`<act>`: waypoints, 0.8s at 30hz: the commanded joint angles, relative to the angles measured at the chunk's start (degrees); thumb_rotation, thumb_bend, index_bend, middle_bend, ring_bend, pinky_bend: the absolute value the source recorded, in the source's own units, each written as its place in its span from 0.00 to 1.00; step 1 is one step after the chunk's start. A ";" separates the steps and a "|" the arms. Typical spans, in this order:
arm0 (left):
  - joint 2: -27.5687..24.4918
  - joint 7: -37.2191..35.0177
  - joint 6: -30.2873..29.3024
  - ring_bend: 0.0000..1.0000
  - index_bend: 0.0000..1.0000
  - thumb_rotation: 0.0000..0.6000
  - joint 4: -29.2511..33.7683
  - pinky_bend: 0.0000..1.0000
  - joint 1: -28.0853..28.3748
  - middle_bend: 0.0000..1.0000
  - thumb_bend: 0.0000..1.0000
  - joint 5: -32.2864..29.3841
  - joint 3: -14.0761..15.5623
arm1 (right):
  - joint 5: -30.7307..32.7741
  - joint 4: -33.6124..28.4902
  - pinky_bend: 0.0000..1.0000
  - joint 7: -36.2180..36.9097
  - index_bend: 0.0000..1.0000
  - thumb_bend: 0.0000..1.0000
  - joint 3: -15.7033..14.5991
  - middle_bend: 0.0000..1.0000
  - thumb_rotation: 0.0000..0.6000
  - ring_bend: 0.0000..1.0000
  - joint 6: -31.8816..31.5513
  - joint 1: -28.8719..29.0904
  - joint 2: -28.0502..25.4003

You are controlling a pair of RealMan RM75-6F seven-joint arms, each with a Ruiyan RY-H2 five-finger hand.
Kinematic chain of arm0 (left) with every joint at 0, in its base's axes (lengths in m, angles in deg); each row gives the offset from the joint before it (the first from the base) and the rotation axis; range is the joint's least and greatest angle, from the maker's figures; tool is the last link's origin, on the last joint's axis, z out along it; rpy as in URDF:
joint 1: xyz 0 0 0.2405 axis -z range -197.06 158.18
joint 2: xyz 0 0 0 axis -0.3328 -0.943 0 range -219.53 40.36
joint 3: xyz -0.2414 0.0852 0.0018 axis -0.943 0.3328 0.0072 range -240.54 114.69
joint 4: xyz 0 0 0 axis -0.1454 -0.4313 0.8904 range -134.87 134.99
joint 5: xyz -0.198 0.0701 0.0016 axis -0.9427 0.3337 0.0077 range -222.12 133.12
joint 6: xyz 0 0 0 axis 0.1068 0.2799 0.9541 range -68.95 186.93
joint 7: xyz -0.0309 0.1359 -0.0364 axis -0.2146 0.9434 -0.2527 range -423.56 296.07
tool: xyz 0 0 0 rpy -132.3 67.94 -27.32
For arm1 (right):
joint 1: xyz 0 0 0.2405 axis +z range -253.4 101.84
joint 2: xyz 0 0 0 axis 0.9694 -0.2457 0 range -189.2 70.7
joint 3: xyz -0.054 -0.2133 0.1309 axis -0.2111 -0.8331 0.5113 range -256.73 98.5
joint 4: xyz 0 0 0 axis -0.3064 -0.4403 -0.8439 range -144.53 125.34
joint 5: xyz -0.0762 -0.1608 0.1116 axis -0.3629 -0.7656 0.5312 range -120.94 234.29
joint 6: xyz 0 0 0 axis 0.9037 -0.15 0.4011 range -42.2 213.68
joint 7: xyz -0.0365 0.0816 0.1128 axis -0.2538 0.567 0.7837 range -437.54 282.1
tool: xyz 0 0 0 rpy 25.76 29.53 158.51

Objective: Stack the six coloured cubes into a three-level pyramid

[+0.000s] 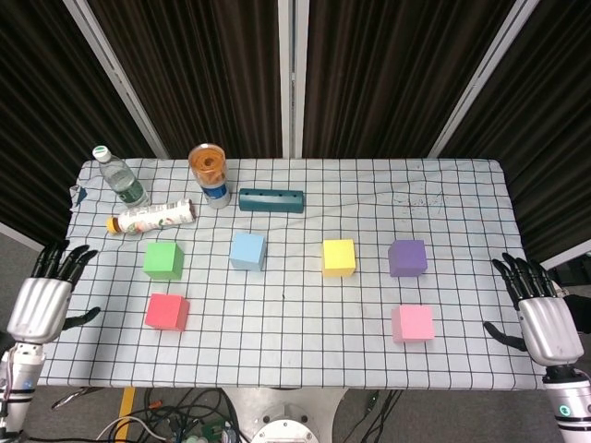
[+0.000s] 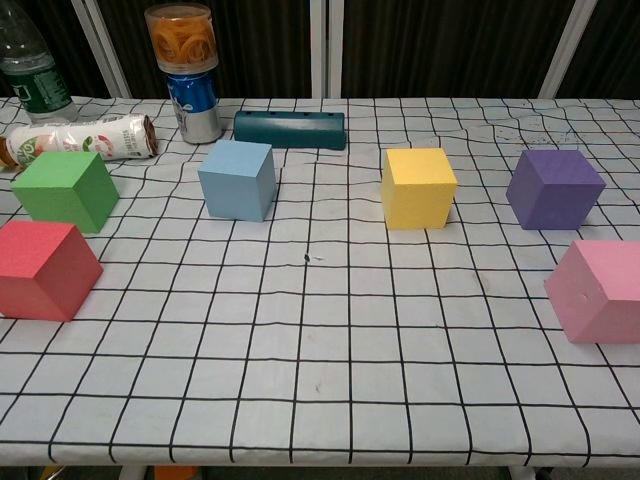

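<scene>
Six cubes sit apart on the checked tablecloth (image 1: 295,323): green (image 1: 163,260) (image 2: 64,189), red (image 1: 167,312) (image 2: 45,269), light blue (image 1: 247,251) (image 2: 236,179), yellow (image 1: 339,257) (image 2: 418,187), purple (image 1: 407,258) (image 2: 553,188) and pink (image 1: 413,324) (image 2: 601,290). My left hand (image 1: 44,303) hovers off the table's left edge, fingers spread, holding nothing. My right hand (image 1: 540,318) hangs past the right edge, also spread and empty. Neither hand shows in the chest view.
At the back left stand a water bottle (image 1: 119,177), a lying white bottle (image 1: 152,218), a blue can topped by an orange-filled jar (image 1: 210,173) and a dark teal block (image 1: 271,199). Black curtains close the back; cables lie under the front edge.
</scene>
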 commanded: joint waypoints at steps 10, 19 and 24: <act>0.55 -5.57 23.61 0.07 0.17 1.00 1.86 0.04 20.07 0.15 0.05 -1.65 -6.52 | -0.77 -0.09 0.00 0.21 0.00 0.08 0.38 0.03 1.00 0.00 0.69 1.22 -0.47; 10.83 0.18 40.21 0.07 0.15 1.00 -9.15 0.04 33.26 0.12 0.05 -13.24 -9.42 | -0.45 -0.93 0.00 -0.65 0.00 0.08 0.39 0.03 1.00 0.00 0.59 1.19 -1.13; 14.98 0.86 44.22 0.07 0.14 1.00 -14.46 0.04 37.58 0.12 0.05 -17.71 -10.11 | 0.18 -1.39 0.00 -1.02 0.00 0.08 0.52 0.03 1.00 0.00 0.88 1.27 -1.53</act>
